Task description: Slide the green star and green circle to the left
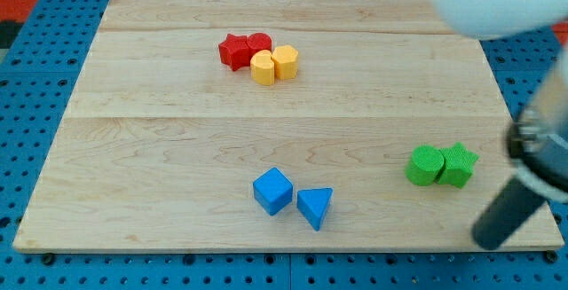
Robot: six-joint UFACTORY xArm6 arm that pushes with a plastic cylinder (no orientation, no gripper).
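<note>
The green circle (425,166) and the green star (458,164) sit touching side by side near the view's right edge of the wooden board (177,148), the star on the right. My dark rod comes down from the view's right, and my tip (489,239) rests near the board's bottom right corner, below and to the right of the green star, apart from it.
A red star (234,51) and a second red block (259,43) touch two yellow blocks (264,68) (285,61) near the view's top. A blue cube (272,191) and blue triangle (315,207) sit at the bottom middle. A blurred white arm part (493,2) fills the top right.
</note>
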